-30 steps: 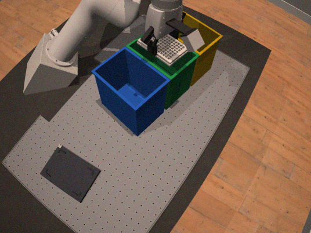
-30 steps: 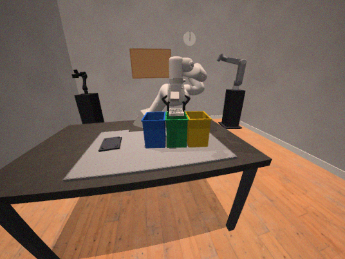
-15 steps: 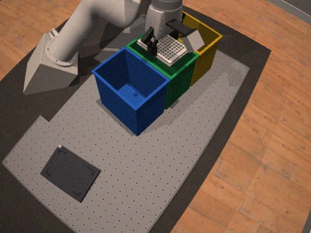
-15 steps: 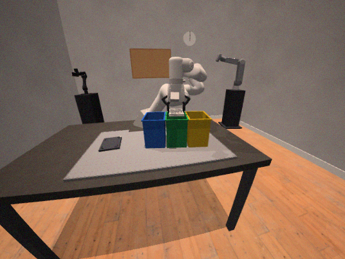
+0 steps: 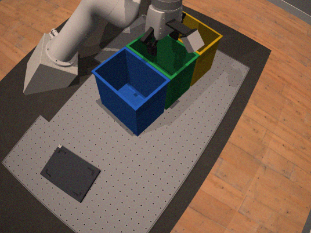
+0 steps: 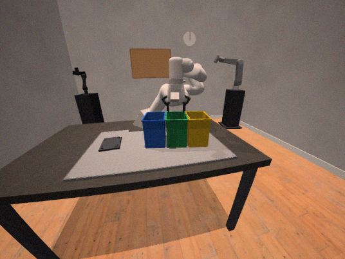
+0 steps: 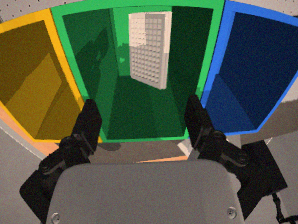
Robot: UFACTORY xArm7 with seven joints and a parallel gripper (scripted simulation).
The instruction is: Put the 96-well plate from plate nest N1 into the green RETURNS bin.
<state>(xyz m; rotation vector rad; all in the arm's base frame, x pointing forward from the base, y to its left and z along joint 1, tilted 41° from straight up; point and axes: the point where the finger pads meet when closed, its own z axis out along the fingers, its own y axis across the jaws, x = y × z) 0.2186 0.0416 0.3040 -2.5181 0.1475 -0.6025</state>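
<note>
The white 96-well plate [image 7: 149, 48] lies tilted inside the green bin, well below its rim and leaning toward the far wall. It shows only in the wrist view. My gripper [image 7: 142, 107] is open and empty, with its two black fingers spread above the near rim of the green bin [image 5: 166, 56]. In the exterior view the gripper [image 6: 176, 102] hangs just over the green bin [image 6: 176, 129]. The dark plate nest N1 [image 5: 70, 173] lies empty at the mat's near left corner.
The blue bin [image 5: 132, 88] and the yellow bin [image 5: 203, 46] stand upright on either side of the green one, touching it. All three stand in a row on the grey perforated mat [image 5: 139, 162]. The arm's base [image 5: 52, 66] is at the left rear.
</note>
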